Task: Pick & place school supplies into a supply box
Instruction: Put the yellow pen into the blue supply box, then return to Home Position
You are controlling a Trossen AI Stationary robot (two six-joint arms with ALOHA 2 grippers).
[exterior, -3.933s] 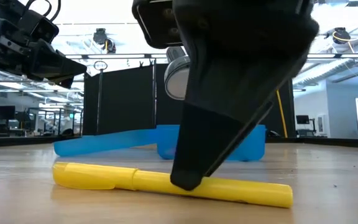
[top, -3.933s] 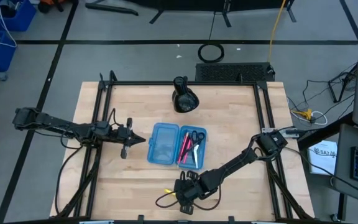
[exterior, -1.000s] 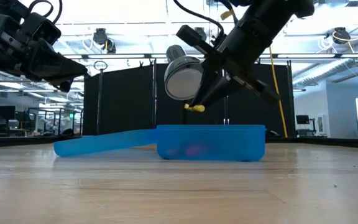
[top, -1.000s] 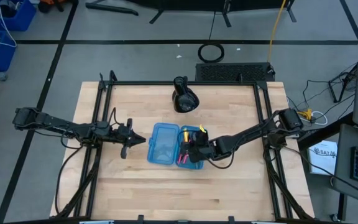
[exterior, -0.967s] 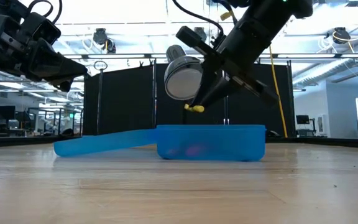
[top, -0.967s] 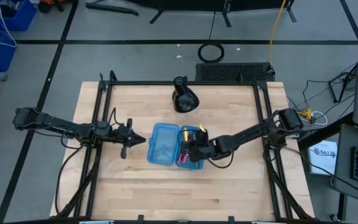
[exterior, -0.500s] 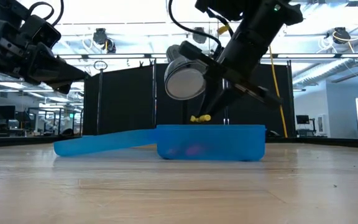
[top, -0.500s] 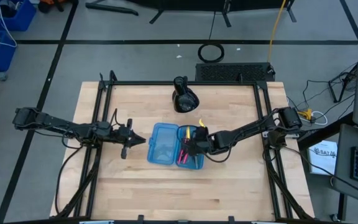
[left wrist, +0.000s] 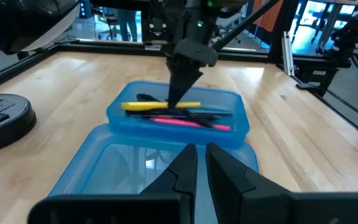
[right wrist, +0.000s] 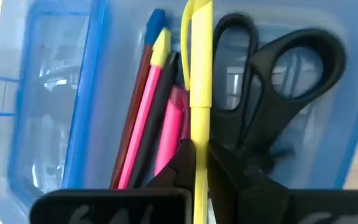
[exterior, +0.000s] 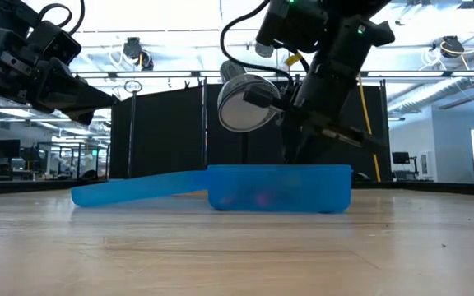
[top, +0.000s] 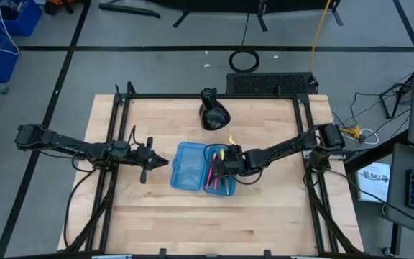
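Yellow pen [right wrist: 196, 68]: clamped between the right gripper's [right wrist: 196, 163] fingers, lowered into the deep half of the supply box [top: 204, 167]. Scissors [right wrist: 272, 93], pink pen [right wrist: 143, 118] and black pen [right wrist: 154, 118]: lying in that same half, directly beneath the gripper, either side of the yellow pen. Left gripper [top: 158, 160]: hovering just beside the box's lid half, fingers nearly closed, holding nothing. Black rounded object [top: 213, 113]: well beyond the right gripper.

right pincer [top: 225, 162] holds yellow pen [top: 231, 145] over the open supply box [top: 192, 167].
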